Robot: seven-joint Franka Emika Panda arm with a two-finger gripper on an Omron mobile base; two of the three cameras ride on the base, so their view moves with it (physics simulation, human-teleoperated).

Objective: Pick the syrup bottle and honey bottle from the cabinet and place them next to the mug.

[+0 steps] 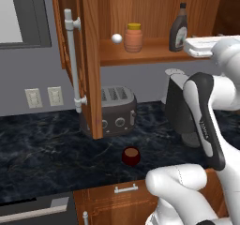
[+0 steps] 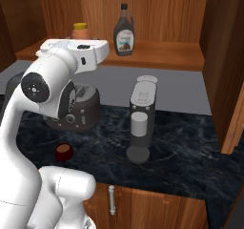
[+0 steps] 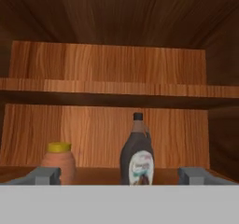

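Syrup bottle (image 3: pixel 137 156) dark, jug-shaped, narrow neck, white label; end effector (image 3: pixel 119 175) spread wide, released

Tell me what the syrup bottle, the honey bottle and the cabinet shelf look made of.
Syrup bottle: dark, slightly glossy, likely plastic or glass, with a pale label. Honey bottle: matte orange-brown, ribbed sides, yellow cap, probably plastic. Cabinet shelf: reddish-brown wood, with visible grain lines.
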